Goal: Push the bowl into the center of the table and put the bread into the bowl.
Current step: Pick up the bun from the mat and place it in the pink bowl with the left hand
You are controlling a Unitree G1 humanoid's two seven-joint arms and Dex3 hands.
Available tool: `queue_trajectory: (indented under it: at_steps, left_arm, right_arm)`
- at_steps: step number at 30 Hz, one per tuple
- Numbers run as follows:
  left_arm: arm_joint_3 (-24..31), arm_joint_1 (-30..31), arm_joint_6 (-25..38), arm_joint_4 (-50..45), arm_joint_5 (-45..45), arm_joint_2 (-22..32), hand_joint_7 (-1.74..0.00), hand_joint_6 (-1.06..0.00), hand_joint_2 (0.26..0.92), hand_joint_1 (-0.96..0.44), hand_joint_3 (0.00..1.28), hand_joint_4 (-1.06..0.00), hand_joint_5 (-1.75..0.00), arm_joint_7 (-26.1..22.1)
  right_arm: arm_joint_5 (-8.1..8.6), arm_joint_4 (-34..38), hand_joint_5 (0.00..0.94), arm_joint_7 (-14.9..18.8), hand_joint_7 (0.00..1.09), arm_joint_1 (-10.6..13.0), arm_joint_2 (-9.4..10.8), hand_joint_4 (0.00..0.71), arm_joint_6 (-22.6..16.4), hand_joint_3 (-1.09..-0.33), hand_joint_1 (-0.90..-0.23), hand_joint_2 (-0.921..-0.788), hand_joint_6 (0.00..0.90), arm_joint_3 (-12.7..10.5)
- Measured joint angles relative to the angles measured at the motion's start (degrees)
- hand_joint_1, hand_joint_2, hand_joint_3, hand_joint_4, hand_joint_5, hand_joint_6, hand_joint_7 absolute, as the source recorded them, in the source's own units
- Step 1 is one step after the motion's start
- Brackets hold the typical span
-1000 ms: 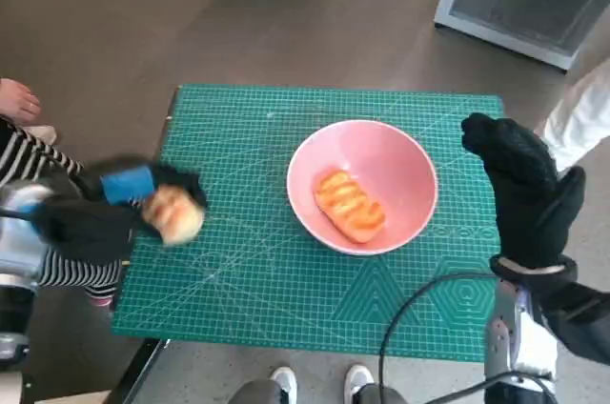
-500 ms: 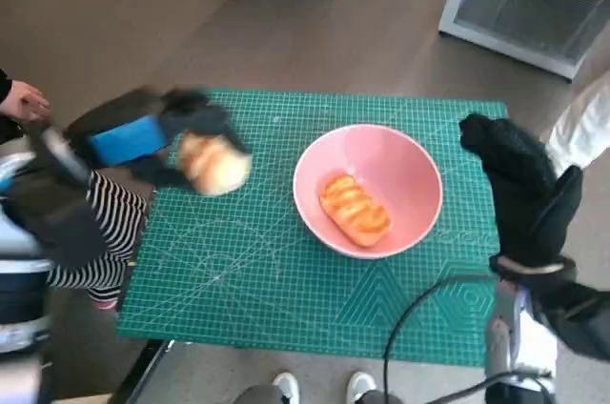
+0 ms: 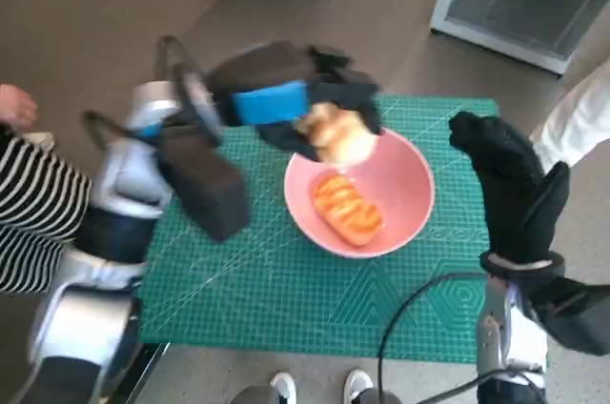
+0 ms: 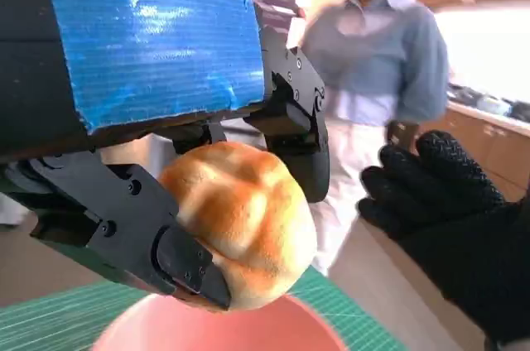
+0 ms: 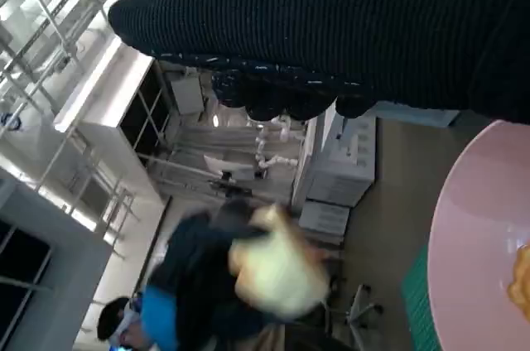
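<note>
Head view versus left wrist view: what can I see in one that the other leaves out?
Only the head view shows the whole green mat, the full pink bowl, and the striped orange bread already lying in it, plus someone's shoes at the table's near edge.

Only the left wrist view shows a person in a blue shirt standing beyond the table, and close up how the black fingers clamp the bun.

Both show the left hand holding the round bun above the bowl's rim, and the gloved right hand raised beside it, holding nothing.
</note>
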Motion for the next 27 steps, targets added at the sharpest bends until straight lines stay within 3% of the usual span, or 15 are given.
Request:
queue_trajectory:
  at_steps: [7, 14, 16, 18, 19, 20, 21, 22, 24, 27]
  left_arm:
    - [-3.45, -3.57, -1.48, 11.04, 4.46, -6.43, -1.15, -0.62, 0.92, 0.0, 0.05, -0.75, -1.12, 4.2]
    - [-4.67, -4.32, -3.33, 15.96, 6.26, -7.79, -1.14, -0.61, 0.92, 0.0, 0.05, -0.75, -1.14, 6.3]
    - [-6.31, -5.83, -2.67, 19.24, 8.34, -9.35, -1.15, -0.59, 0.92, 0.0, 0.07, -0.73, -1.17, 8.33]
    - [-7.97, -6.88, -1.1, 22.26, 10.31, -10.92, -1.26, -0.53, 0.921, 0.0, 0.15, -0.6, -1.26, 9.25]
    - [-8.7, -7.21, 0.15, 23.65, 11.16, -11.57, -1.14, -0.46, 0.921, 0.07, 0.17, -0.58, -1.29, 9.11]
    - [-9.21, -7.33, 1.47, 24.6, 11.6, -12.0, -0.88, -0.41, 0.921, 0.17, 0.19, -0.54, -1.34, 8.75]
    - [-9.73, -7.34, 3.16, 25.92, 11.95, -12.64, -0.63, -0.36, 0.89, 0.07, 0.17, -0.42, -0.99, 7.9]
    - [-10.08, -7.34, 4.61, 26.73, 12.1, -13.2, -0.53, -0.35, 0.883, 0.03, 0.15, -0.4, -0.81, 6.87]
    - [-10.78, -7.34, 7.39, 28.03, 12.63, -14.43, -0.27, -0.31, 0.856, -0.06, 0.09, -0.26, -0.34, 4.56]
    - [-11.48, -7.3, 10.18, 28.97, 13.0, -15.77, -0.13, -0.29, 0.842, -0.13, 0.05, -0.17, -0.11, 1.97]
  right_arm:
    - [0.05, -1.32, 0.0, -0.02, 0.49, 0.33, 0.05, 0.11, 0.21, -0.68, -0.685, -0.921, 0.032, 0.21]
    - [0.07, -1.94, 0.002, -0.27, 0.49, 1.14, 0.02, 0.113, 0.41, -0.67, -0.69, -0.921, 0.032, 0.03]
    - [0.04, -2.54, 0.003, -0.9, 0.49, 1.74, 0.04, 0.115, 0.68, -0.666, -0.692, -0.921, 0.032, -0.24]
    - [-0.02, -3.14, 0.003, -1.55, 0.49, 2.03, 0.14, 0.115, 0.85, -0.664, -0.692, -0.921, 0.032, -0.29]
    - [-0.08, -3.5, 0.003, -1.71, 0.49, 2.14, 0.28, 0.116, 0.91, -0.664, -0.692, -0.921, 0.032, -0.23]
    - [-0.09, -3.79, 0.003, -1.91, 0.49, 2.2, 0.41, 0.116, 0.94, -0.664, -0.692, -0.921, 0.032, -0.23]
    - [-0.12, -4.15, 0.003, -2.17, 0.49, 2.31, 0.51, 0.116, 0.98, -0.663, -0.691, -0.921, 0.032, -0.24]
    - [-0.15, -4.38, 0.003, -2.38, 0.49, 2.44, 0.52, 0.116, 1.0, -0.663, -0.691, -0.921, 0.032, -0.27]
    - [-0.34, -4.8, 0.002, -2.81, 0.49, 2.7, 0.54, 0.116, 1.04, -0.664, -0.688, -0.921, 0.032, -0.28]
    - [-1.12, -5.36, 0.002, -3.32, 0.49, 3.13, 0.54, 0.115, 1.05, -0.665, -0.685, -0.921, 0.031, -0.36]
